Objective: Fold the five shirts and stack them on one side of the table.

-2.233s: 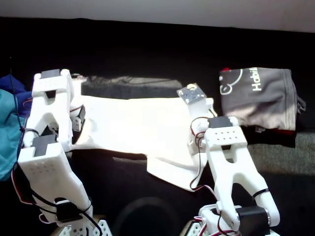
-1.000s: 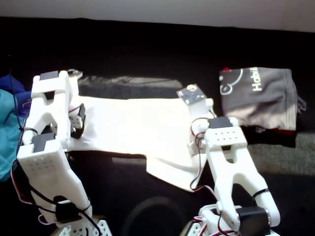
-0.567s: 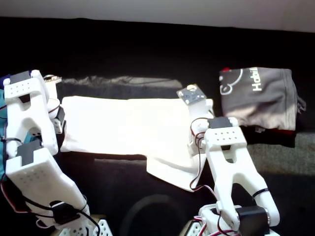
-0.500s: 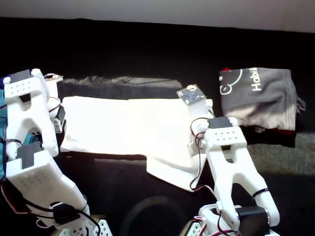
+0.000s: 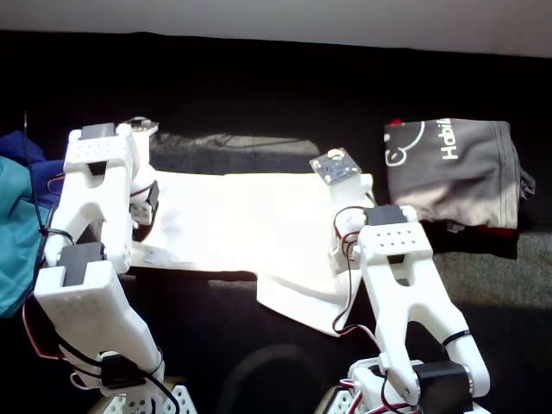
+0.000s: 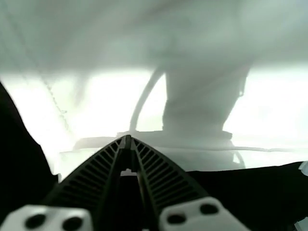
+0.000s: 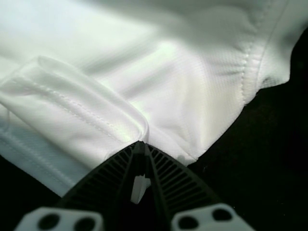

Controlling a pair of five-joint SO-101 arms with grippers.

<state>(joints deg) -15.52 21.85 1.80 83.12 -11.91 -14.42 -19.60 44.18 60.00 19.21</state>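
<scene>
Left claw tight on shirt

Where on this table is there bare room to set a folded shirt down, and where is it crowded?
Bare: the far strip of table behind the white shirt, and the near right corner below the gray folded shirt. Crowded: the middle, with the left arm and right arm over the white shirt, and the left edge, with the teal and blue shirts.

A white shirt lies spread between my left arm and my right arm; a folded grey shirt sits beyond my right, teal cloth outside my left.
</scene>
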